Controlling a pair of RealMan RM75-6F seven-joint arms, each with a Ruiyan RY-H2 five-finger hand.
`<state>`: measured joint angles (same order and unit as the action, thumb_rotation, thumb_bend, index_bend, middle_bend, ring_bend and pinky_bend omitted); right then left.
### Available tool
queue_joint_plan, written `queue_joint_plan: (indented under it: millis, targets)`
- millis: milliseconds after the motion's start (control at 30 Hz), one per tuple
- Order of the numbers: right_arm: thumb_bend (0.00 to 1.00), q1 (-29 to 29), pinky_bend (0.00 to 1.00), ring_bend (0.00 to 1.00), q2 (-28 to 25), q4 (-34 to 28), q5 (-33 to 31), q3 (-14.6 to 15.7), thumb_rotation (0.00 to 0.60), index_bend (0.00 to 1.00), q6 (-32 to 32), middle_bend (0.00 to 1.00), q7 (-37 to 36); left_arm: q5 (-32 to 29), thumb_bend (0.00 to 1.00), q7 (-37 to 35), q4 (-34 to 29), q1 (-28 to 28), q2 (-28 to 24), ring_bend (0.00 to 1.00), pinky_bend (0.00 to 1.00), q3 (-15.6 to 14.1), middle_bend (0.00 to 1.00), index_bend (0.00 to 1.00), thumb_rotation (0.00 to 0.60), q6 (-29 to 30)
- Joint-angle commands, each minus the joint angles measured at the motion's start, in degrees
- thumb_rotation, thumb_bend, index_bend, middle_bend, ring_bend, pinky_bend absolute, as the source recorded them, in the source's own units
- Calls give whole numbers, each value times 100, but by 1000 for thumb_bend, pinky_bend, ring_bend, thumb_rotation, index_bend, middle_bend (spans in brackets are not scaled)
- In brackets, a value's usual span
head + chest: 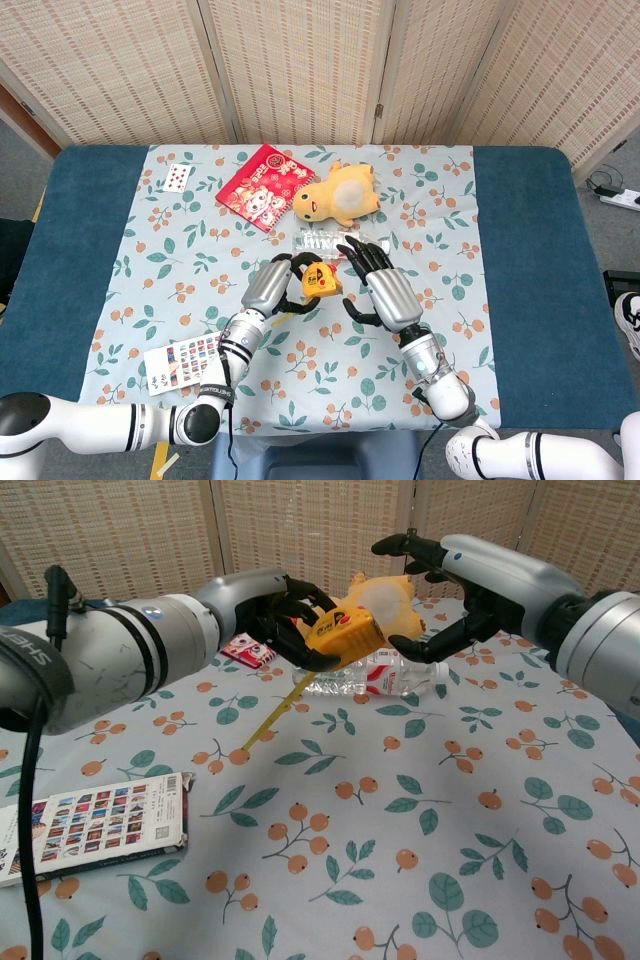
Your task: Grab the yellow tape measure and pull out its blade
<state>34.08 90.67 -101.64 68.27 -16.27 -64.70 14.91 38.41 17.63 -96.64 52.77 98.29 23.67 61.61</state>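
My left hand (276,285) (268,619) grips the yellow tape measure (320,282) (342,636) and holds it above the tablecloth. A short length of yellow blade (274,714) hangs down and to the left from the case, its tip near the cloth. My right hand (380,286) (468,582) is open, fingers spread, right beside the tape measure on its right side. In the chest view its fingertips (432,652) hover just off the case; I cannot tell whether they touch it.
A clear water bottle (325,241) (376,676) lies just behind the hands. A yellow plush toy (338,194) and a red packet (257,186) sit further back. A picture card (180,363) (92,825) lies front left, playing cards (176,177) at back left.
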Motion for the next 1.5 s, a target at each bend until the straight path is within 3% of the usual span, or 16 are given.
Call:
queue_joint_plan:
  millis: [33,667,1500]
  targets:
    - [454,44,0,0,61,39,-41,-2,600,0,-12,0,29,-12,385,2,-16,12,4,430,150,1,467,534,600,16]
    - [454,211,0,0,291,144,-179,-42,600,0,-223,0,176,-13,385,21,-191,47,-7,430,161,-33,467,534,600,167]
    - [454,200,0,0,174,142,-478,-182,600,0,-441,0,168,160,385,-254,126,-39,85,431,161,-100,467,534,600,124]
